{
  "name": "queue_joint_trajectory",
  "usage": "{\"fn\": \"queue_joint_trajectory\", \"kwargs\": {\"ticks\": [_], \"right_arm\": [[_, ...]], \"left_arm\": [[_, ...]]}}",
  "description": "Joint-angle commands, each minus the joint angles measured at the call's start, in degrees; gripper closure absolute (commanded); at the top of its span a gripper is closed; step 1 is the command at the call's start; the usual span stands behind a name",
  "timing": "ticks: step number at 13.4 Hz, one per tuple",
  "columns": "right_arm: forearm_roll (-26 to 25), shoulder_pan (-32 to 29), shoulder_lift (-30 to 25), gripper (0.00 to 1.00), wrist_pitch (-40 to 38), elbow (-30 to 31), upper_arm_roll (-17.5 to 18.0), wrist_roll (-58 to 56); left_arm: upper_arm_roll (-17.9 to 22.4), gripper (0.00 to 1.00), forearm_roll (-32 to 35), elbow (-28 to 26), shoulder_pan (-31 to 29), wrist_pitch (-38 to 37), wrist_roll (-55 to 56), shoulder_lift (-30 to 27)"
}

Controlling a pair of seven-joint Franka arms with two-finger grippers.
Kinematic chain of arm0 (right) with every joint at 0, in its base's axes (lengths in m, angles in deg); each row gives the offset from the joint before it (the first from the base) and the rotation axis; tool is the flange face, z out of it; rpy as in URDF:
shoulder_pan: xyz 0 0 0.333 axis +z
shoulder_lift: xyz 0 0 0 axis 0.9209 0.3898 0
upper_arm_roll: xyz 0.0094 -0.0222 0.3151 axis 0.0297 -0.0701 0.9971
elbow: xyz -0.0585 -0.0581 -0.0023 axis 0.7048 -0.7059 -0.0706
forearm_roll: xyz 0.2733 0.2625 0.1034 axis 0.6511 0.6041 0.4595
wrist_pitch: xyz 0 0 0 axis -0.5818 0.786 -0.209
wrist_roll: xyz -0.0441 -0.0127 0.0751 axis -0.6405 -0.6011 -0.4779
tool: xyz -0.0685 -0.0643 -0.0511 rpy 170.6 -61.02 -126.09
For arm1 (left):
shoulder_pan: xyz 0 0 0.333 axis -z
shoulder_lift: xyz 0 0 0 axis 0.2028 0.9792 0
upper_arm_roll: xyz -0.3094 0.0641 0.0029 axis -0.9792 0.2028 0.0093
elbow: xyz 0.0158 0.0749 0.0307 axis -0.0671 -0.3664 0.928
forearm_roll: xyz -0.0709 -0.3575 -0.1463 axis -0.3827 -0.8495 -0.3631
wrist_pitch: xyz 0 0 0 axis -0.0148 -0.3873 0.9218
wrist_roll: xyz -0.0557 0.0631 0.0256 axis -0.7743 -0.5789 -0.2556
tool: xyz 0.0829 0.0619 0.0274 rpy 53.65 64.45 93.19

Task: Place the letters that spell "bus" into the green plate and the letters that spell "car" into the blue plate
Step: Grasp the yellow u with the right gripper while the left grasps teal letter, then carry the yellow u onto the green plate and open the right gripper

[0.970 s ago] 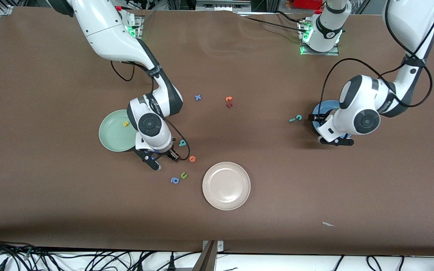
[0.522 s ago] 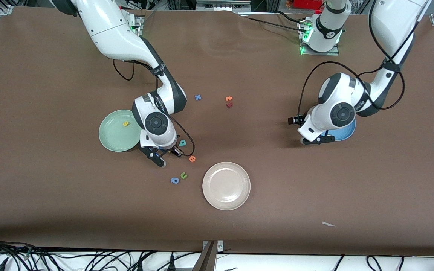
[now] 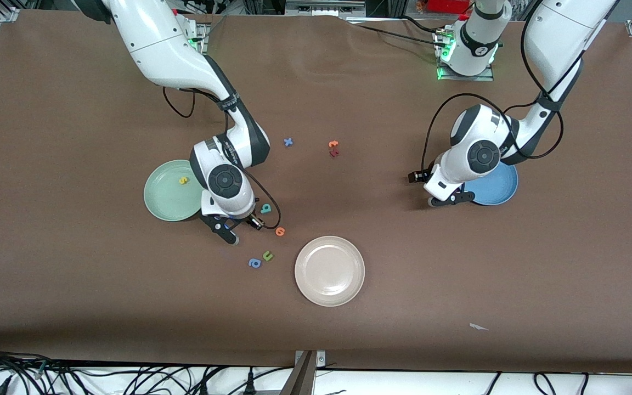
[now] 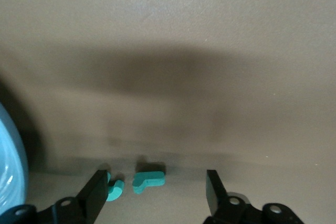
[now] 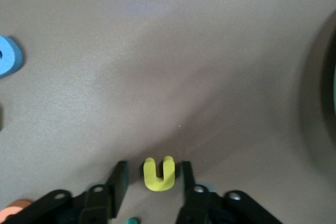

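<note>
The teal "r" and teal "c" lie side by side on the brown table, next to the blue plate. My left gripper is open and low over them, with both letters between its jaws and the "c" against one finger. In the front view the left gripper hides them. The yellow "u" lies flat between the narrowed jaws of my right gripper, with a slim gap on each side. That right gripper is beside the green plate, which holds the yellow "s". The teal "b" lies just beside it.
An orange letter, an olive "u" and a blue rounded letter lie near the right gripper. A cream plate sits nearer the camera. A blue "x", an orange letter and a dark red letter lie mid-table.
My left arm has swung off the blue plate toward the table's middle and come down over the "c" and "r". The right gripper's jaws have narrowed round the yellow "u".
</note>
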Motion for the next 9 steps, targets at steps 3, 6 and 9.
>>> {"fn": "queue_joint_trajectory", "kwargs": {"ticks": [3,6,9], "right_arm": [[0.49,-0.12,0.03,0.80,-0.73,0.83,-0.27,-1.02],[0.14,-0.12,-1.37,0.81,-1.07,0.47,-0.53,-2.42],[0.14,-0.20,-4.71,0.81,-6.07,0.56,-3.16,-7.40]], "left_arm": [[-0.08,0.36,-0.19,-1.20,-0.28,1.09,1.01,-1.31],[-0.08,0.43,-0.19,-1.20,-0.20,1.17,1.01,-1.13],[-0.08,0.43,-0.11,-1.20,-0.20,1.17,1.01,-1.05]]}}
